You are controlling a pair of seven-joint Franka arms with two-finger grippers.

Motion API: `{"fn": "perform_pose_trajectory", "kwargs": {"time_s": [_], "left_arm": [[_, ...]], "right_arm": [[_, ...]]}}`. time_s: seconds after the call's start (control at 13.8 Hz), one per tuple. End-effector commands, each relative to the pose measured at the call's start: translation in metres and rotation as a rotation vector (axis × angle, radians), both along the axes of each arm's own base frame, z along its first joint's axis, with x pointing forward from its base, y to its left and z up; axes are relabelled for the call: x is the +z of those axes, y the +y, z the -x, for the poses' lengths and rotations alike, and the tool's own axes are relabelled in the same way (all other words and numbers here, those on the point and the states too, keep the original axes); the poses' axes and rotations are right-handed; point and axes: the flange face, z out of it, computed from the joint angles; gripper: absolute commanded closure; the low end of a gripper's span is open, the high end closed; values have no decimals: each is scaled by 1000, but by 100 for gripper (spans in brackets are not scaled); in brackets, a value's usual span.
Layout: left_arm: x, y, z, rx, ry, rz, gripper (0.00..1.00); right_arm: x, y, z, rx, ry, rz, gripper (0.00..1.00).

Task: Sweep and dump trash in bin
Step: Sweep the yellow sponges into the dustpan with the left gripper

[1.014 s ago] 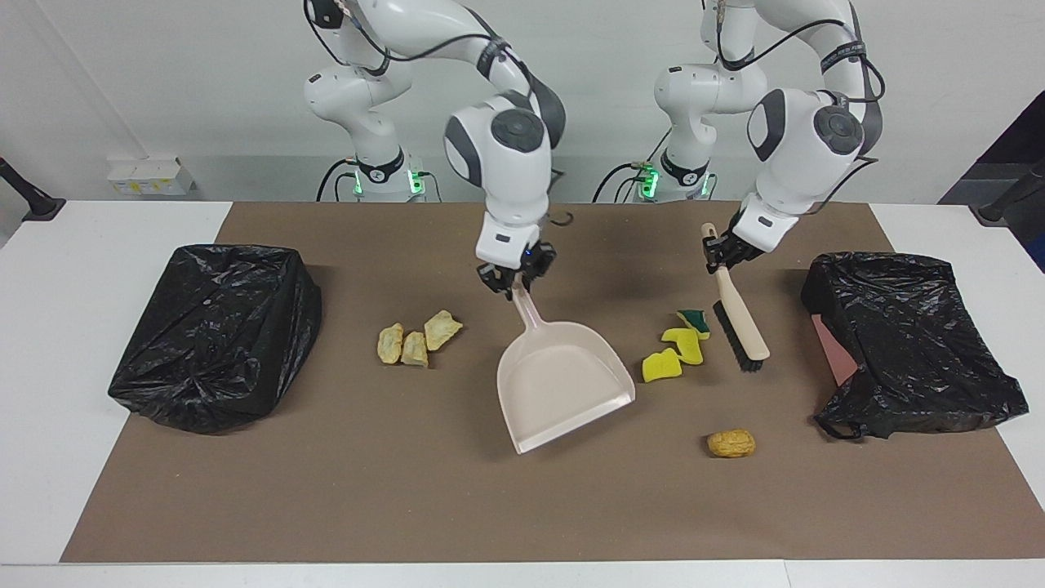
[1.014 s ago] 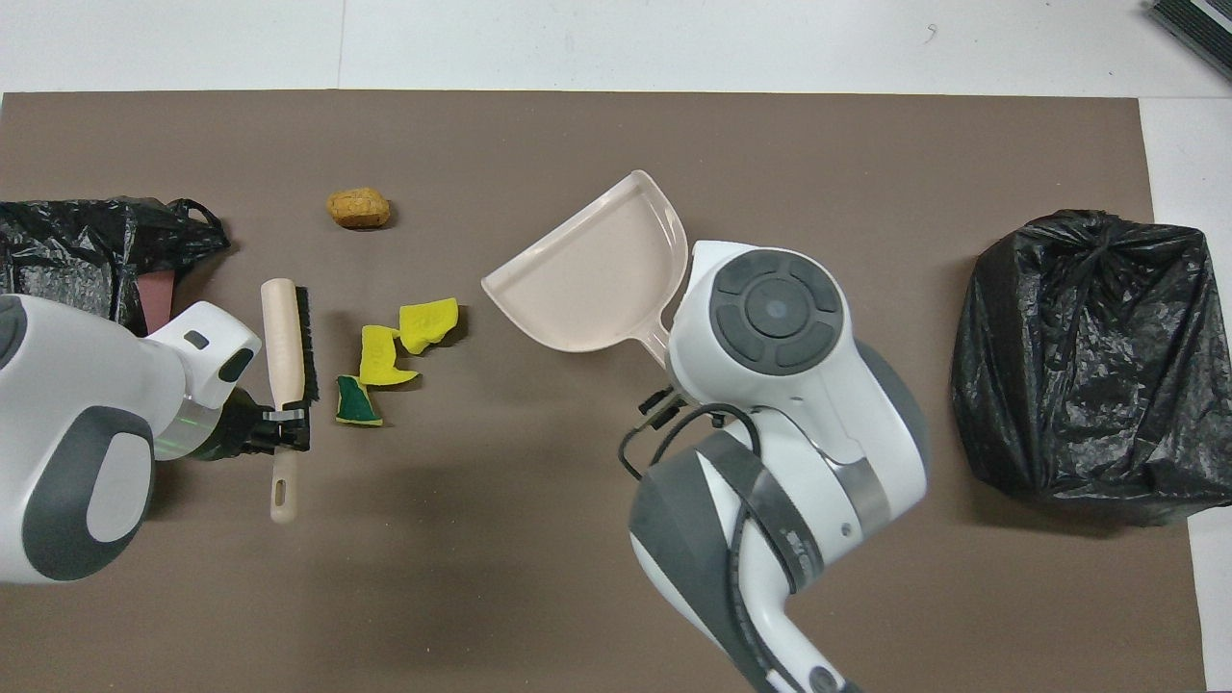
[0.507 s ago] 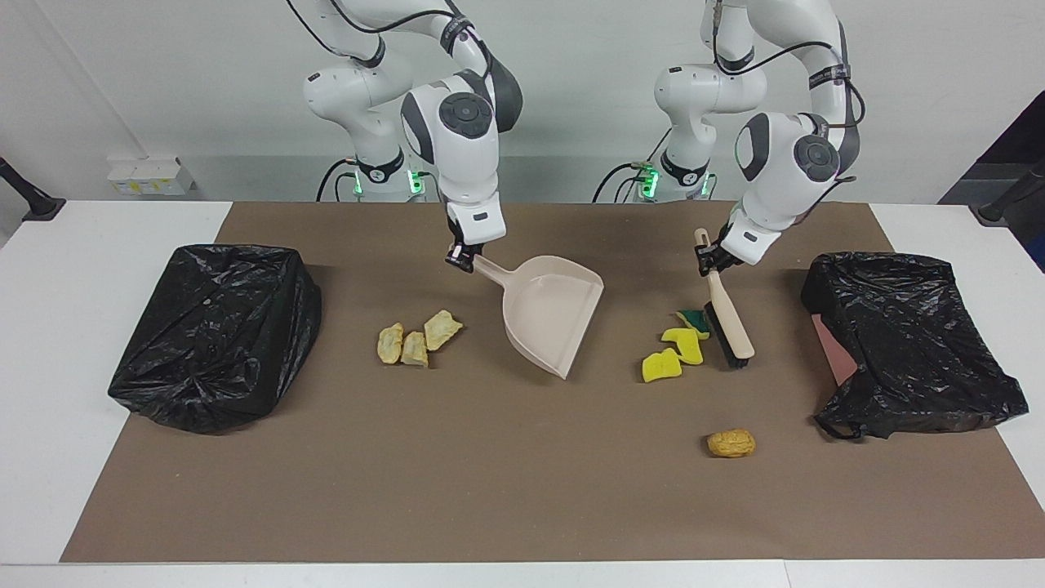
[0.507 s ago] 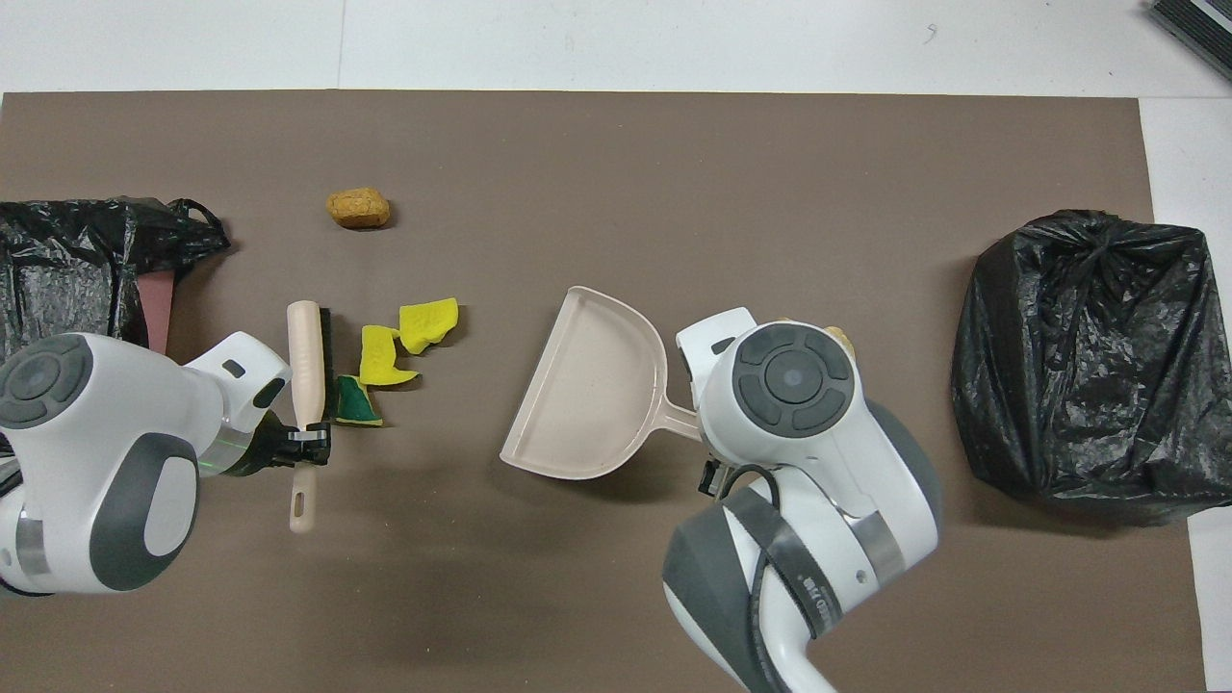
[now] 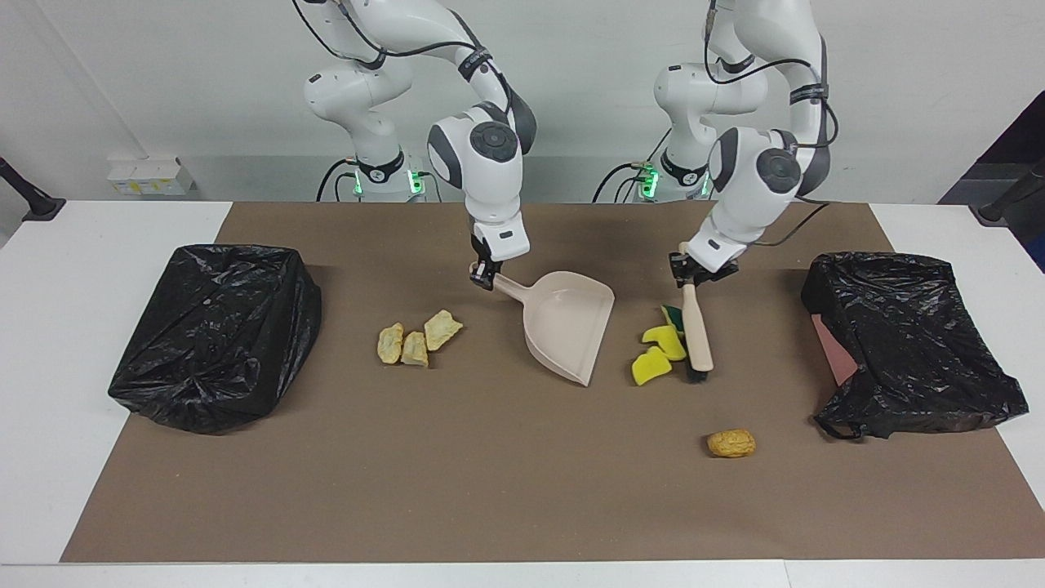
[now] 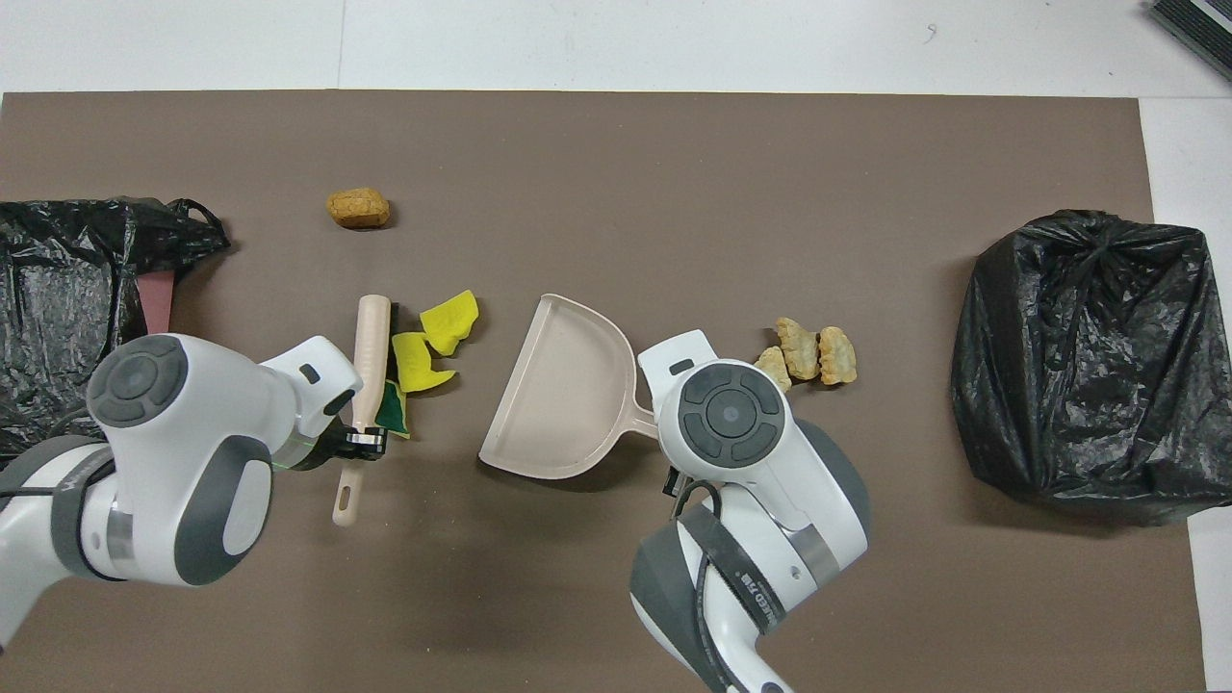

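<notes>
My left gripper (image 5: 690, 276) is shut on the handle of the beige brush (image 5: 698, 335), whose black bristles rest against the yellow sponge bits (image 5: 657, 353), one of them green-backed. My right gripper (image 5: 487, 278) is shut on the handle of the beige dustpan (image 5: 567, 327). The pan is tilted, with its open lip down on the mat beside the sponge bits (image 6: 433, 337) and a small gap between them. Three pale tan chunks (image 5: 416, 339) lie beside the dustpan toward the right arm's end. A golden-brown lump (image 5: 731, 443) sits alone, farther from the robots than the sponge bits.
A brown mat (image 5: 490, 490) covers the table. A bin lined with a black bag (image 5: 906, 343) stands at the left arm's end, and a second black-bagged bin (image 5: 216, 335) at the right arm's end. White table shows around the mat.
The right gripper swung the dustpan around and set its mouth toward the sponge bits. The left gripper moved the brush against the sponge bits and pushed them toward the pan.
</notes>
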Motion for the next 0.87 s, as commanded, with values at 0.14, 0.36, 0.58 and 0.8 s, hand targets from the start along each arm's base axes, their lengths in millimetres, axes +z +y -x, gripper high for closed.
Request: {"fn": "perform_pose_trajectory", "kwargs": {"time_s": [0.14,0.36,0.58,0.8], "left_arm": [[-1,-80,27,-116,6,73,100],[12,-132,42,-150,-1,130,100],[48,-141,28,-103,3,158,100],[82,-105,-6,-19,18,156,100]], "right_arm": [[0,2,2,-37,-13,8,100],[0,2,1,-40,-11,9,100],[0,2,1,-39,-11,9,100],[0,2,1,-34,-11,9,100]]}}
